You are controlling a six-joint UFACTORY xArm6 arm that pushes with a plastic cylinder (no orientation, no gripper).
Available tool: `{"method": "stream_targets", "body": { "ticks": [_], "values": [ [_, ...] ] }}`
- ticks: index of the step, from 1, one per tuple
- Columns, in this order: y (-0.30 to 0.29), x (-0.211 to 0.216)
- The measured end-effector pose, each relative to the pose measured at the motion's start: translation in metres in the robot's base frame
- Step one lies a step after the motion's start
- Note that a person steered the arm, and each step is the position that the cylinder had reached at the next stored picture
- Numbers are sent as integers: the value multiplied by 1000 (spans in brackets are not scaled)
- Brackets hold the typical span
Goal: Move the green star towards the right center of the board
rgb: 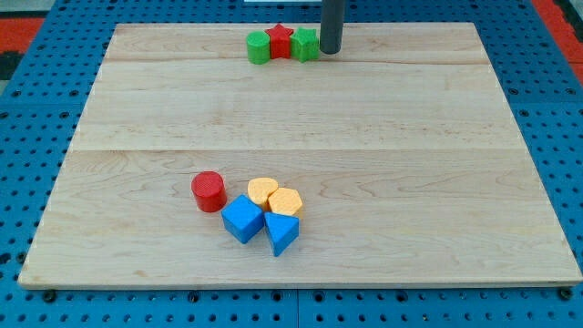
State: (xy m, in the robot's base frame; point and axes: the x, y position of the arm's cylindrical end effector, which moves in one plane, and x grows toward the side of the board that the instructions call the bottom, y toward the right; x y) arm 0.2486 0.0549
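My tip [330, 52] (end effector) abuts green star [305, 44], red star [281, 40] beside.

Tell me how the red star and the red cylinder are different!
The red star has points; the red cylinder is round. The star sits at the view's top, squeezed between two green blocks, one on its left and one on its right; the cylinder sits lower left, beside a blue cube but apart from it. My tip is near the star, far from the cylinder. Both are red.
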Motion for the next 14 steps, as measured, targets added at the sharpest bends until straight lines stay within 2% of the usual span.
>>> {"method": "stream_targets", "body": {
  "ticks": [2,3,4,6,7,10,11,12,13,14],
  "values": [
    [-1,9],
    [7,106],
    [-23,127],
    [-206,117],
    [-243,101],
    [-242,103],
    [-245,37],
    [-195,-15],
    [-138,-19],
    [-114,-25]
  ]
}}
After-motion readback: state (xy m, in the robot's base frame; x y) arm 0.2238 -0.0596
